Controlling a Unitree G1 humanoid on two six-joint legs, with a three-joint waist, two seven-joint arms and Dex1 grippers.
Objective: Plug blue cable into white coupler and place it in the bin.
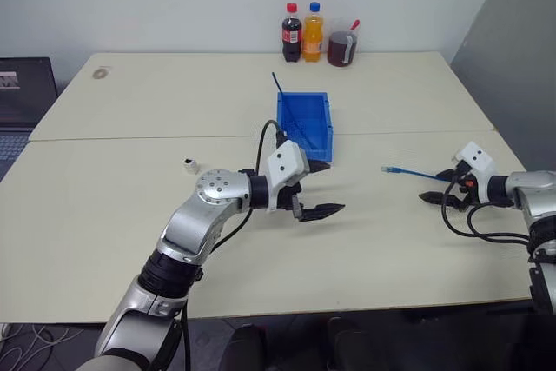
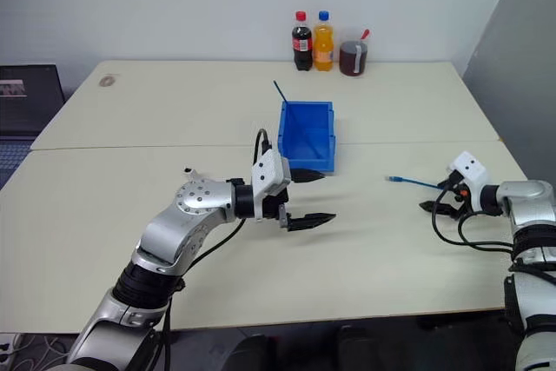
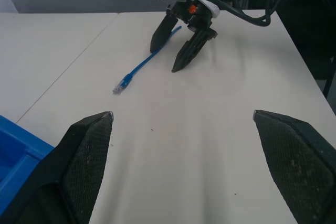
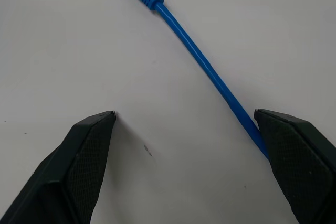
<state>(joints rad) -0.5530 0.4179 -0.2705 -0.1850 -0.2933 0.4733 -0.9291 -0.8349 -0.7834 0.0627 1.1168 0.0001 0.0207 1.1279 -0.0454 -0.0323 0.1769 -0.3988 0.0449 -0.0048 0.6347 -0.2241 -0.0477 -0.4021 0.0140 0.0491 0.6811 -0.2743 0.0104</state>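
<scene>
On the right half of the table (image 1: 113,241), the far run of the blue cable (image 1: 408,171) is hidden behind the right pincer (image 1: 445,189), so only the plug end and a short stretch show in the head views; its full length cannot be read. In the right wrist view the cable crosses diagonally between the two fingers and passes close against one fingertip (image 4: 294,150); contact cannot be confirmed. Right pincer: spread wide, tilted down over the cable, holding nothing. White coupler (image 1: 189,164) sits on the table well to the left, near the left arm's elbow, small and hard to make out, socket side not legible. Bin (image 1: 305,124) stands mid-table, with a thin dark-blue stick (image 1: 280,86) poking above its rear wall. Left pincer (image 1: 317,190): wide open, empty, hovering just in front of the bin, pointing toward the right pincer.
</scene>
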